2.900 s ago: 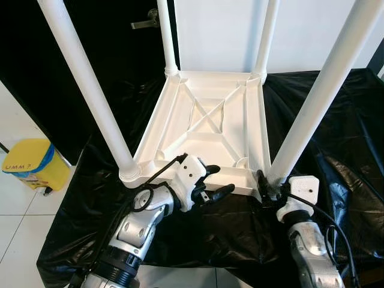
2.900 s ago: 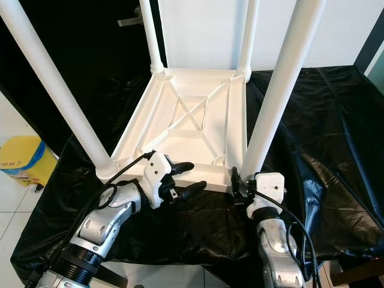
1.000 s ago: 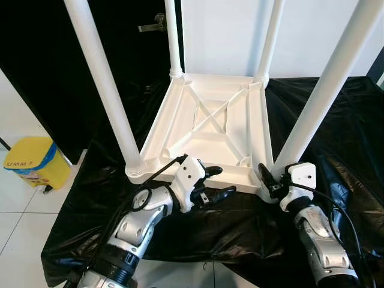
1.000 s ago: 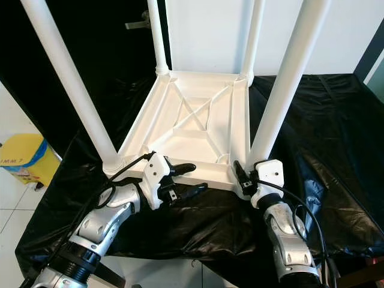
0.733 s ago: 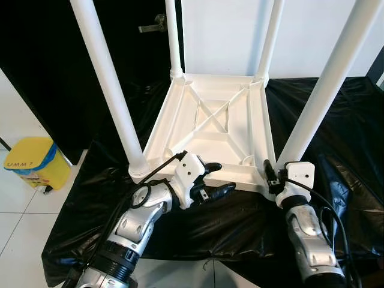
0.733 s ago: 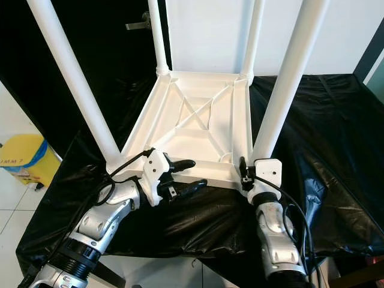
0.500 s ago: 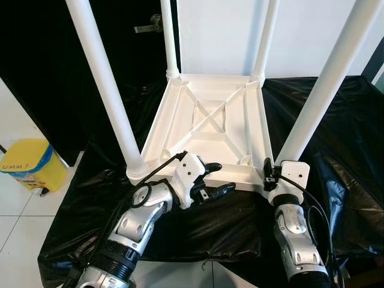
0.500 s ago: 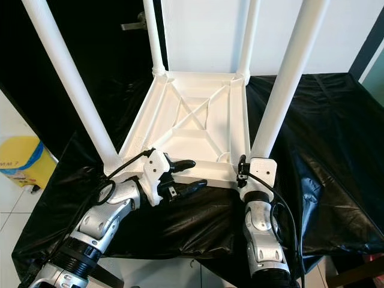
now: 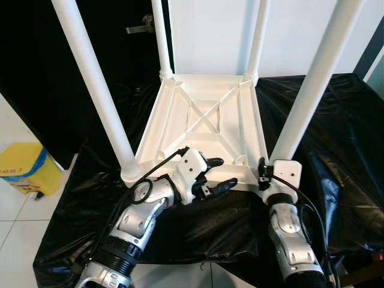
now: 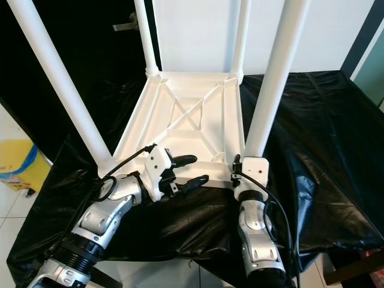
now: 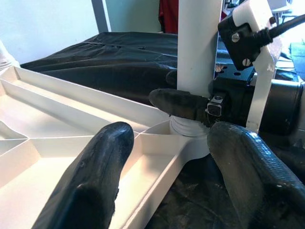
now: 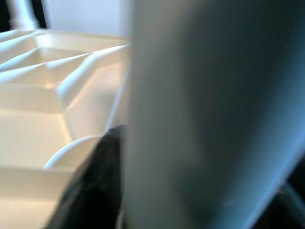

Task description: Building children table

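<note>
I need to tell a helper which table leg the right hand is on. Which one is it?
An upturned white table lies on black sheeting, four legs up. It is the near leg on the robot's right; alone among them, its base has the right hand closed around it.

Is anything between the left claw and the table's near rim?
Nothing visible. The left claw is open, its fingers straddling the near rim of the upturned table. The right claw is around the base of the near right leg, off to the side.

Right tool closes in on the leg base

The right tool (image 9: pixel 262 171) has swung inward, its forearm now nearly upright beneath the near-right white plastic tubular leg (image 9: pixel 306 96).
</note>
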`<state>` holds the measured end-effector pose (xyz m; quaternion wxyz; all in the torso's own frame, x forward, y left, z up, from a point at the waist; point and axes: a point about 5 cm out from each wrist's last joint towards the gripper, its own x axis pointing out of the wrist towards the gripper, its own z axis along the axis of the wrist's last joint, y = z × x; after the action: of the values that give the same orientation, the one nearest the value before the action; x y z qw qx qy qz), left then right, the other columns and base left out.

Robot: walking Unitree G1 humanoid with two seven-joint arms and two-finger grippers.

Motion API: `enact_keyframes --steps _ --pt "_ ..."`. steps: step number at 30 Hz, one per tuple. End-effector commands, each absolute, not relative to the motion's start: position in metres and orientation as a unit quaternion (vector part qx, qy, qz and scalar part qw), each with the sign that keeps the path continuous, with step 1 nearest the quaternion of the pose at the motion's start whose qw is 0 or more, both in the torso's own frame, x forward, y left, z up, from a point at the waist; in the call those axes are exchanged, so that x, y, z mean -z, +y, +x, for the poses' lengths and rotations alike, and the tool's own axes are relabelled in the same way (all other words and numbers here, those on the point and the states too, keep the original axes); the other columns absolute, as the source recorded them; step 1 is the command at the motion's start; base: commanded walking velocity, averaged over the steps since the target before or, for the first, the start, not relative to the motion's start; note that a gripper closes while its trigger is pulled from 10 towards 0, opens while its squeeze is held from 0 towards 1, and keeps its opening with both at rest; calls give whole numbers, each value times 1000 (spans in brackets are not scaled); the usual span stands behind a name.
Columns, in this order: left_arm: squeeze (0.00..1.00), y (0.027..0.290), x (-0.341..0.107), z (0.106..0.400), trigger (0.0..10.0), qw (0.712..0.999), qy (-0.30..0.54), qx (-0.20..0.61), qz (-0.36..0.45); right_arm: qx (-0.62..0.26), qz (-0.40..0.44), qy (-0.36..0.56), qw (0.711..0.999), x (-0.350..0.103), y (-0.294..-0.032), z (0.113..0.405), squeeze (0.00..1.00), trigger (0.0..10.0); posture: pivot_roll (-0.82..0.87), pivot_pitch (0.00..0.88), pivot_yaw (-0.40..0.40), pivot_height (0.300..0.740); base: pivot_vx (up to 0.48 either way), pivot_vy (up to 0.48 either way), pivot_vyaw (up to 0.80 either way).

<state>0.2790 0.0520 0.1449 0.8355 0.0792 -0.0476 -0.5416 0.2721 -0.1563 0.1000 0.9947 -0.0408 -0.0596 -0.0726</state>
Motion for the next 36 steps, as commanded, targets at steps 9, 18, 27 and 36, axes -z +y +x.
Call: enact_keyframes --steps 9,18,27,36 --pt "0 48 -144 278 10000 838 -52 538 78 -21 -31 -98 994 -109 -150 266 1000 10000 -162 0 -13 740 0 0 0" --pt "0 50 -145 276 10000 831 -49 549 78 -116 -33 -101 988 -118 -179 259 0 10000 -191 0 4 740 0 0 0" --pt "0 52 -145 273 10000 826 -46 557 80 -198 -55 -79 975 -119 -190 258 0 10000 -197 0 18 740 0 0 0" --pt "0 50 -142 265 10000 813 -37 575 86 -287 -86 -24 954 -122 -211 273 0 10000 -185 2 15 740 0 0 0"
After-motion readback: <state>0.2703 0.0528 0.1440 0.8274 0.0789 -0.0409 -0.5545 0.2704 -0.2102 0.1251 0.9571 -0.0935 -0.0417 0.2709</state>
